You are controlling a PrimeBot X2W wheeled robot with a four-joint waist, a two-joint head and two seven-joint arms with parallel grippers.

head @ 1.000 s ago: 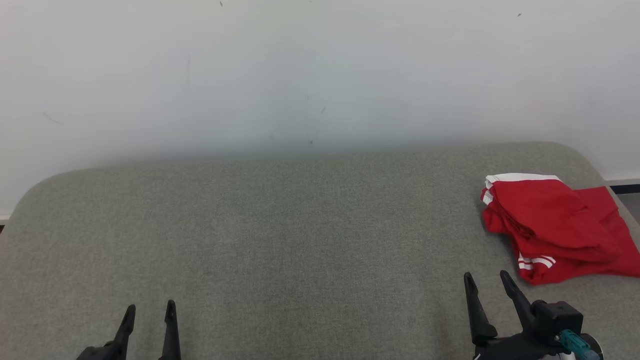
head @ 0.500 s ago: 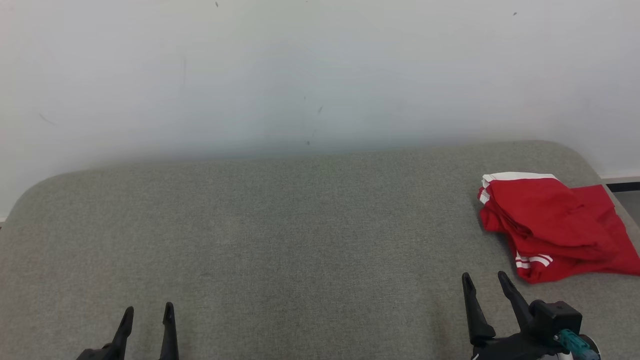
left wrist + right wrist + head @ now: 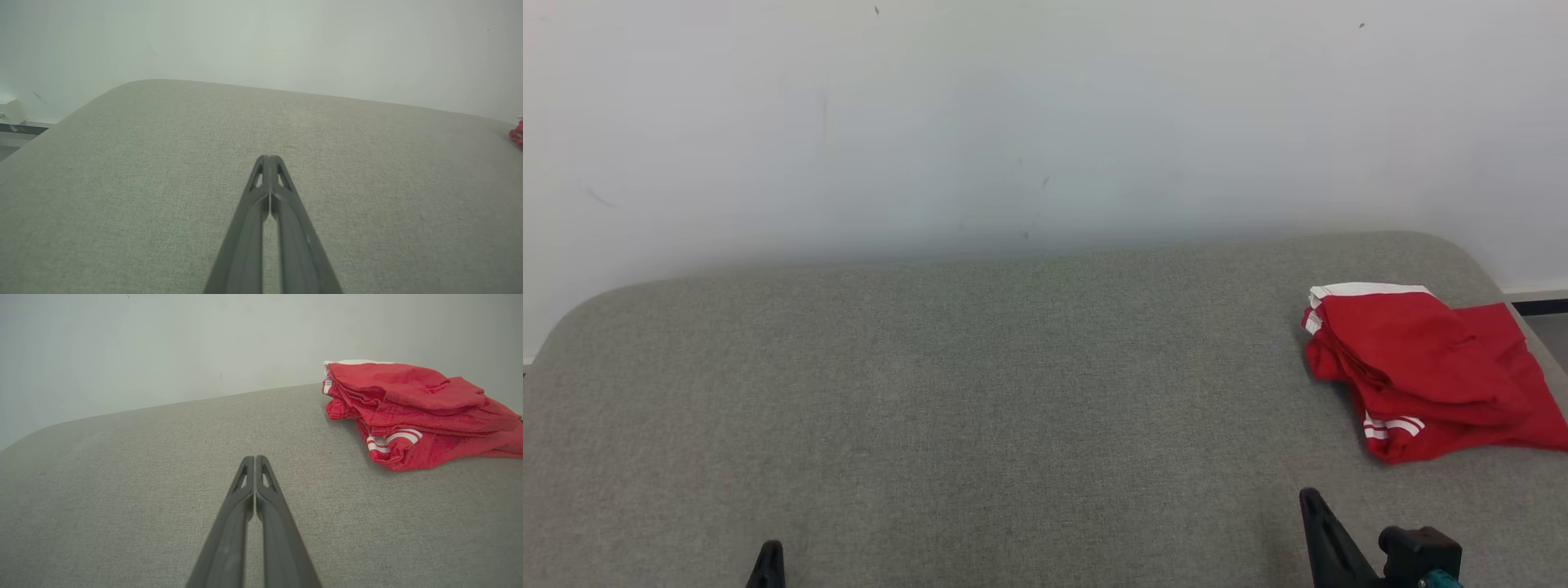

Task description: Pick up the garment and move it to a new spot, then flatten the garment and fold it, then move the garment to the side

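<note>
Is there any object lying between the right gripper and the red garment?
Nothing visible stands in the way. Between the right gripper, its jaws shut, and the red garment lies bare grey padded surface. The garment sits ahead and to the right of the gripper.

Folded red garment [image 3: 1425, 371] at right end of grey cushion [image 3: 980, 392], right claw [image 3: 1310, 495] nearby
</note>
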